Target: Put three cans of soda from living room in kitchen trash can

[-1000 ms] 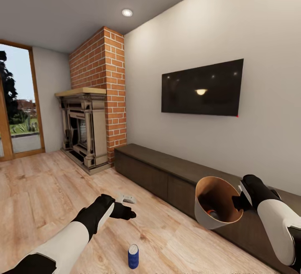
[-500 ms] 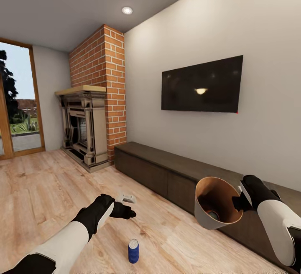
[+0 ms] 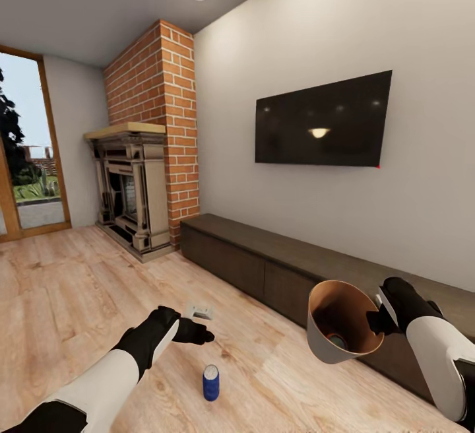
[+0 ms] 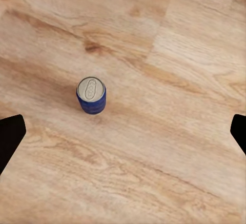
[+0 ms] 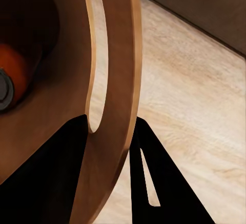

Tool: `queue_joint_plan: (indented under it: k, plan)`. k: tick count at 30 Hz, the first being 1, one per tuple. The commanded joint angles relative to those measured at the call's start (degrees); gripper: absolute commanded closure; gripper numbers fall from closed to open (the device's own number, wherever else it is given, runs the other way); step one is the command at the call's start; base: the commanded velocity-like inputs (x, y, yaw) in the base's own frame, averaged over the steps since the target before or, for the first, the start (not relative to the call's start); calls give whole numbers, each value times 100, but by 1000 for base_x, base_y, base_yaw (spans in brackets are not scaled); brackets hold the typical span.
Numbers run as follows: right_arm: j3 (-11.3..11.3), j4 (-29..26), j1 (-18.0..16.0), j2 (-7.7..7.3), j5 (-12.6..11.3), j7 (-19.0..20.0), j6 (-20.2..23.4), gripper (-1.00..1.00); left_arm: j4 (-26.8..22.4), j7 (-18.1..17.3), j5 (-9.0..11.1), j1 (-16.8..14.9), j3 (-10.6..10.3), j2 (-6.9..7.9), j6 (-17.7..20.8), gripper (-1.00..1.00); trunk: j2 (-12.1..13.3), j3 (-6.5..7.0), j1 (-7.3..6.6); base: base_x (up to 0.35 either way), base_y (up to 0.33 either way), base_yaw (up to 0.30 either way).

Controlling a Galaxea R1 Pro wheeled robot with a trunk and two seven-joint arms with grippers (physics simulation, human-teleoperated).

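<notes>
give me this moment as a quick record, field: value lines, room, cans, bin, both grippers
room: living room, brick column, wall TV, long dark bench
blue can: upright on the wood floor, untouched
orange can: lying inside the trash can
trash can: tipped, mouth toward the camera, off the floor
right gripper: shut on the trash can's rim
left gripper: open, above the floor near the blue can, holding nothing
third can: cannot tell

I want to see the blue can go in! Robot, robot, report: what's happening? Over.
Left gripper open, above blue can standing on floor. Right gripper shut on bin rim, orange can inside. Nothing between gripper and can.
</notes>
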Motion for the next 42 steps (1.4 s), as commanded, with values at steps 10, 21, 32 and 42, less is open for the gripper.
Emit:
queue_joint_plan:
  k: [10,21,32,42]
  plan:
    - [-15,-5,0,1,-99,18,2,100,11,-10,2,0,17,6,-20,-100,-3,-22,1,23,5,0]
    - [-11,-5,31,0,-93,18,1,100,8,-40,2,0,18,7,-17,-100,-3,-22,1,253,134,0]
    - [-7,-5,47,8,-93,18,-5,100,-13,-29,2,0,29,7,-24,-100,-3,-22,1,89,66,0]
    - [-14,-5,73,0,-91,18,-6,100,-10,-26,2,0,38,2,-26,-100,-15,-221,25,2,2,0]
